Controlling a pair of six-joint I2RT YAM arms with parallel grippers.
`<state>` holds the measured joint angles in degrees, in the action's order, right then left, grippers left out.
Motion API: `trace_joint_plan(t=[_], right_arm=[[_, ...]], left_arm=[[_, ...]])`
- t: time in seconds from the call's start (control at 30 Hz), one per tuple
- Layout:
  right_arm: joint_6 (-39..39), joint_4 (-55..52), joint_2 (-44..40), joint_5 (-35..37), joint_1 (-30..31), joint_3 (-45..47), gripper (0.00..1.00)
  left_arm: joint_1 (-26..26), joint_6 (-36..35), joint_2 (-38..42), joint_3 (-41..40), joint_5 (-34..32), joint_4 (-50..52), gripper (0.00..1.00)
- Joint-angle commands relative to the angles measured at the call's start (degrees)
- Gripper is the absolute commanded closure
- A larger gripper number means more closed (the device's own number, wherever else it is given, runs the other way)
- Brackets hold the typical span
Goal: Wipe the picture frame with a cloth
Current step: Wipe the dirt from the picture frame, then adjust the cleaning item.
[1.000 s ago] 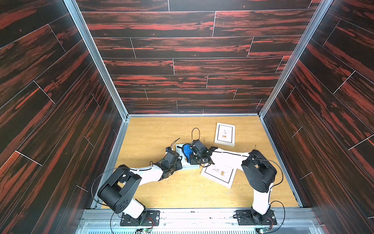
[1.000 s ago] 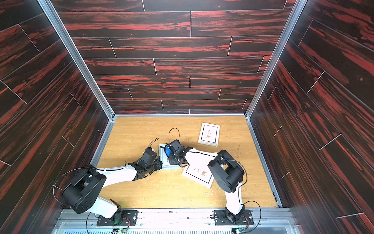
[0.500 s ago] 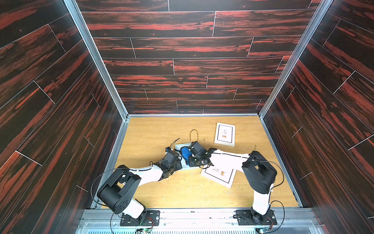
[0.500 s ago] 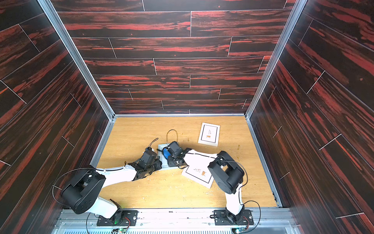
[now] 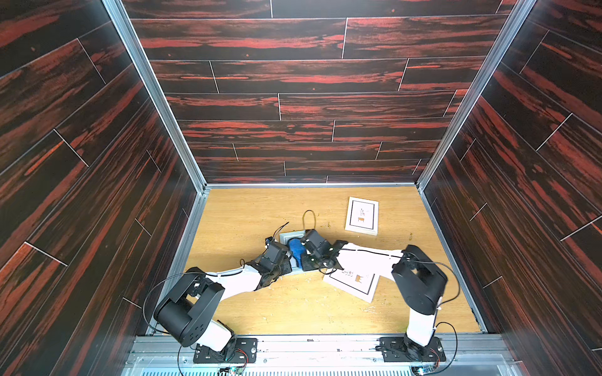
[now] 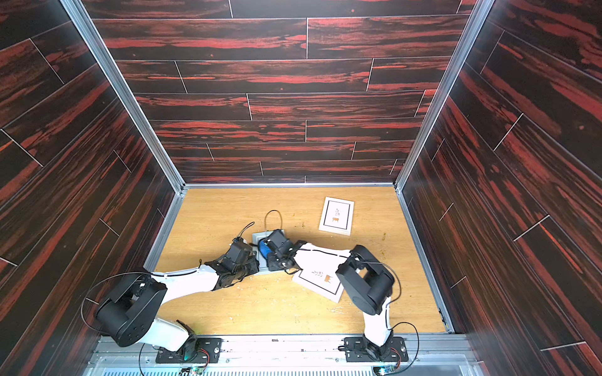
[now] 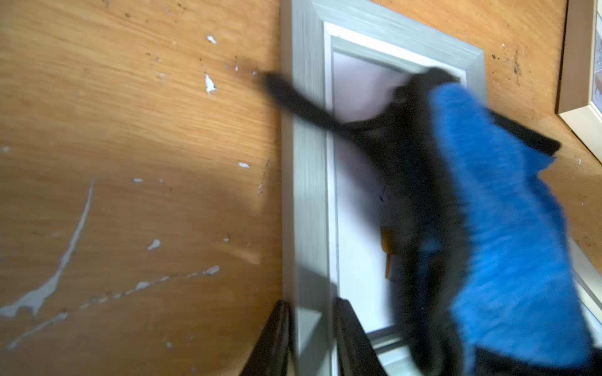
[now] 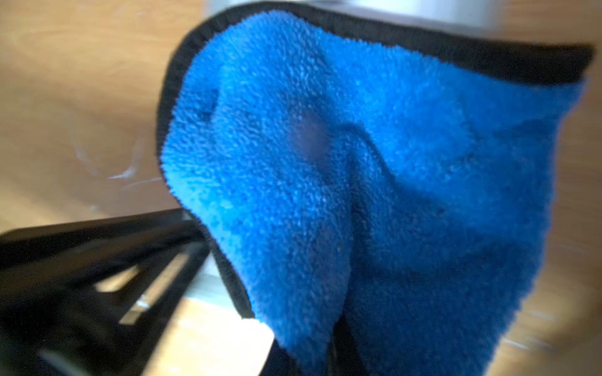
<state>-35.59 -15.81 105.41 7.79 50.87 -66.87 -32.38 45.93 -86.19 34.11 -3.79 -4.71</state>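
Observation:
A grey picture frame (image 5: 292, 235) (image 6: 261, 235) lies flat mid-table. In the left wrist view its side rail (image 7: 306, 162) runs between the fingers (image 7: 277, 338) of my left gripper (image 7: 311, 325) (image 5: 286, 262), which is shut on that rail. My right gripper (image 5: 304, 252) (image 6: 270, 251) is shut on the bunched blue cloth (image 5: 295, 249) (image 6: 263, 248) (image 7: 505, 228) (image 8: 358, 162). The cloth has a black trim and rests on the frame's glass. It hides the right fingers almost fully in the right wrist view.
A white picture frame (image 5: 362, 215) (image 6: 337, 215) lies at the back right. Another white one (image 5: 353, 283) (image 6: 321, 281) lies partly under the right arm. Dark wood-pattern walls enclose the table, whose surface (image 5: 247, 215) shows scratches.
The right gripper and cloth have slid slightly leftward across the grey frame. The left gripper has kept its hold and place.

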Motion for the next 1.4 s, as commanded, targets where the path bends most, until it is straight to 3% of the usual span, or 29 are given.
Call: trace_joint_plan(t=[0.0, 0.3, 0.47, 0.63, 0.77, 0.93, 1.13, 1.37], right_arm=[[4.27, 3.70, -5.23, -0.75, -1.69, 3.47, 1.00], [8.79, 12.12, -12.68, -2.10, -1.66, 9.09, 1.00], [11.01, 16.20, -16.73, -2.78, -1.70, 12.06, 1.00], [13.03, 21.51, -20.37, -6.92, -1.62, 14.89, 1.00], [14.37, 25.48, -21.29, -9.93, -0.83, 16.15, 1.00], [15.12, 26.79, -20.71, -9.52, 0.77, 15.94, 1.00], [15.77, 31.30, -21.90, -12.67, 2.52, 16.94, 1.00], [16.43, 34.13, -21.61, -14.16, 4.06, 17.72, 1.00]], left_arm=[[0.47, 0.12, 2.32, 0.66, 1.06, 4.86, 0.71], [0.83, -1.31, 10.02, 1.25, 0.40, 5.38, 0.56], [0.87, -2.81, 20.23, -5.73, -1.97, -1.77, 0.37], [0.84, -6.32, 30.36, -11.94, 3.10, -12.02, 0.18], [0.84, -6.17, 33.59, -14.29, 8.38, -21.26, 0.11], [0.76, -2.29, 31.42, -12.44, 16.07, -27.40, 0.09], [0.76, 0.90, 26.64, -11.43, 18.66, -31.68, 0.13], [0.83, 3.08, 23.38, -9.94, 21.53, -34.57, 0.39]])
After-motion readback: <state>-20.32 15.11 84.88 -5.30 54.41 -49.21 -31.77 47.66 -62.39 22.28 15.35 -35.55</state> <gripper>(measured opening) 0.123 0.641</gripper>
